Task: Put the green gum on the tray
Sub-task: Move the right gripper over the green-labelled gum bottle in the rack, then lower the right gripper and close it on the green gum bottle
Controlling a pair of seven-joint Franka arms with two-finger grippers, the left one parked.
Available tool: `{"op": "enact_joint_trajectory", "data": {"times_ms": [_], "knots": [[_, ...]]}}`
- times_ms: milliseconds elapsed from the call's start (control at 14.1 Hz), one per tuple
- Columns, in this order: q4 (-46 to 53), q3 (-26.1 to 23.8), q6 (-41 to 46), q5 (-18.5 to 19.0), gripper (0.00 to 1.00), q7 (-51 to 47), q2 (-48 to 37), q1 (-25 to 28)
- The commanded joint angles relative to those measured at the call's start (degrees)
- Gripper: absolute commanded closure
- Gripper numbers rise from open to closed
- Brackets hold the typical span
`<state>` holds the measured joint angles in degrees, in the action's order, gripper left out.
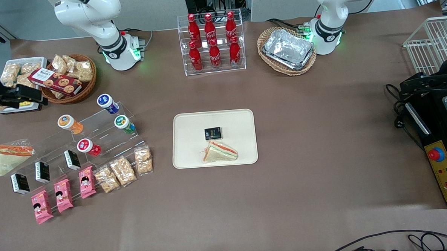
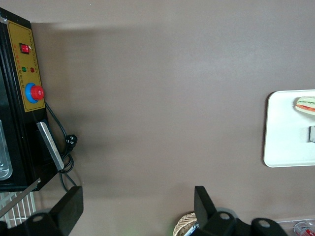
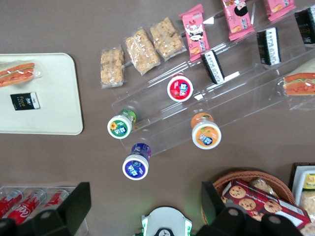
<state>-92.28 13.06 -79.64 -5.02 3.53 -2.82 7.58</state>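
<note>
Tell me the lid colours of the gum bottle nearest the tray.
The green gum: white rim, green and yellow label; clearest in the right wrist view. The gripper is off it.

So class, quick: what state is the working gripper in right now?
Gripper: open, holding nothing, hovering above the table near the snack basket, away from the green gum.

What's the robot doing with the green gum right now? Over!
Gripper open, up by the snack basket, holding nothing. Green gum on the clear rack, untouched. Tray holds sandwich and black packet; path looks clear.

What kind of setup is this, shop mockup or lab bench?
Likely a lab bench staged as a snack shop: clear stepped rack holding the green gum, a cola bottle rack, and an emergency-stop box. The tray holds a sandwich; the hand hovers above the snack baskets.
</note>
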Motion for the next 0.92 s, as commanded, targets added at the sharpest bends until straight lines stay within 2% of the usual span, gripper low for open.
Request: {"op": "enact_joint_trajectory", "data": {"times_ms": [0,213,850], "knots": [[-13.6,-2.6,-9.0,-0.8,0.0,-3.2,-8.0,0.4],[-19.4,-7.1,-14.4,-0.3,0.0,-8.4,-9.4,0.3],[-37.4,-9.9,-36.3,-0.3,0.0,-8.5,-11.1,0.9]]}}
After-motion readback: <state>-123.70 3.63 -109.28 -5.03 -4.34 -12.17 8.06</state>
